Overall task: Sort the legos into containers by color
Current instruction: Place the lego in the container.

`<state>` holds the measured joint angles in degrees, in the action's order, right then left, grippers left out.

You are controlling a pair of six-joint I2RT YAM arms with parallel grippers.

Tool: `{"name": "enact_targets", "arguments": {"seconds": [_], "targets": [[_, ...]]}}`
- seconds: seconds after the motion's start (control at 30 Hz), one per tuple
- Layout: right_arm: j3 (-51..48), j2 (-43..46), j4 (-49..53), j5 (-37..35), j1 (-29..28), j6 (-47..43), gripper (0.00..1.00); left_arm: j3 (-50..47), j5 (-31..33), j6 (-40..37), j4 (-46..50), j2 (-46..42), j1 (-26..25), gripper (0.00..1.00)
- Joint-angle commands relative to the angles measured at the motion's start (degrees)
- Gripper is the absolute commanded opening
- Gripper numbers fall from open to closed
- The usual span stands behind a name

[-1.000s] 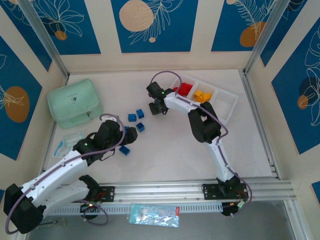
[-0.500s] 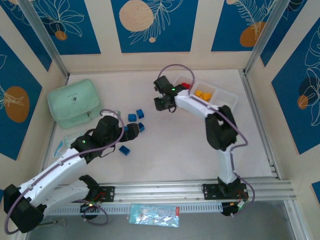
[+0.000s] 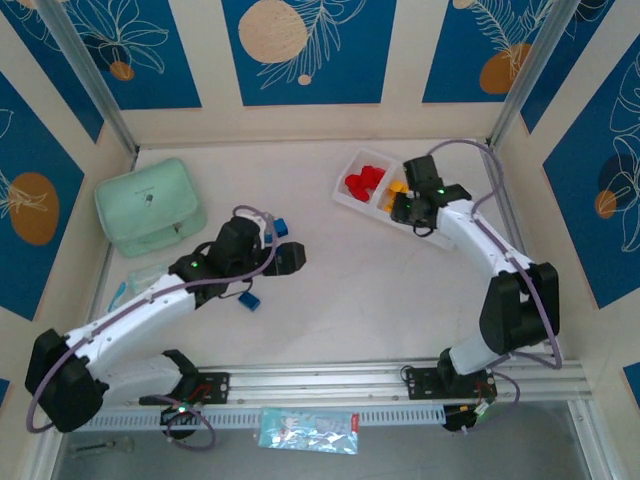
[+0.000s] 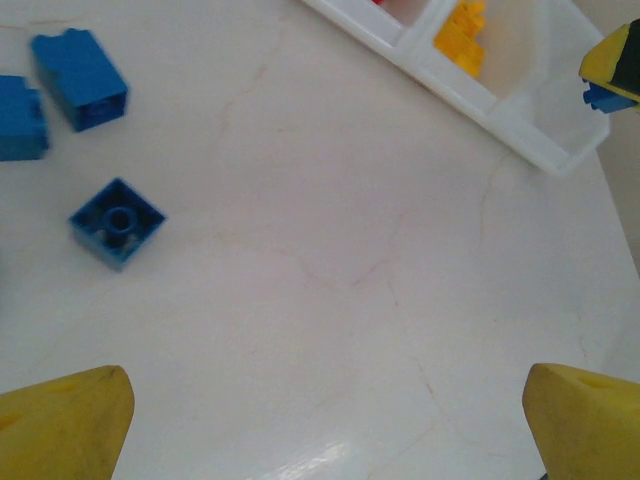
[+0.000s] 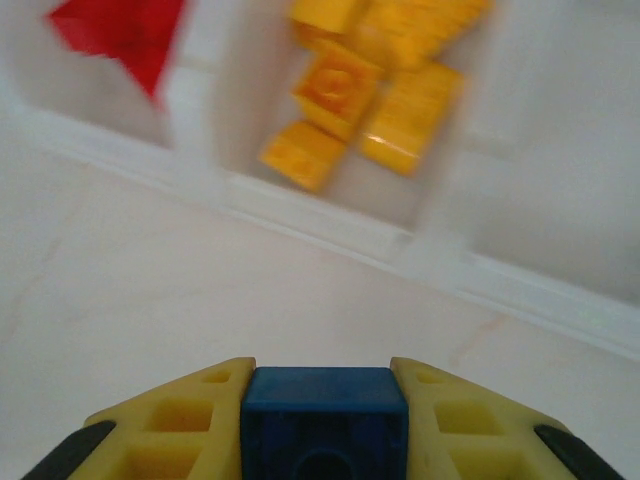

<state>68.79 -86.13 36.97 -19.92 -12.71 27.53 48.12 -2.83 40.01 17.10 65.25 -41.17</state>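
Step in hand: blue delivery. Your right gripper (image 3: 413, 209) is pinching blue brick (image 5: 324, 412), just short of tray (image 5: 330, 232) near wall, facing yellow compartment (image 5: 380, 80). Next: shift to third compartment (image 5: 570, 170), frame right, looks empty; then release. Left gripper (image 4: 325, 430) fingers spread wide, nothing held. Loose blue bricks (image 4: 117, 222) upper left of its view.

Smooth plastic bricks (image 4: 117, 222) and a glossy white plastic tray (image 4: 500, 118) sit on a pale, faintly veined, slightly shiny surface (image 4: 330, 300).

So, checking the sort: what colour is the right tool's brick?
Blue brick, clearest in the right wrist view.
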Motion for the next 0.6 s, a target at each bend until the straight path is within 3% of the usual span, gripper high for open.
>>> {"name": "enact_targets", "arguments": {"seconds": [0.0,0.23,0.57], "targets": [[-2.5,3.9,1.1,0.0,5.4,3.1,0.28,3.1,-3.5,-1.7,-5.6,3.2,-1.2,0.99],[-0.3,-1.2,-1.1,0.8,15.5,2.2,0.28,5.9,-5.9,-1.8,-10.1,9.3,-2.6,0.99],[11.5,-16.4,-2.9,-0.3,17.4,-0.8,0.31,9.0,-6.2,-2.2,-10.5,13.0,-2.9,0.99]]}}
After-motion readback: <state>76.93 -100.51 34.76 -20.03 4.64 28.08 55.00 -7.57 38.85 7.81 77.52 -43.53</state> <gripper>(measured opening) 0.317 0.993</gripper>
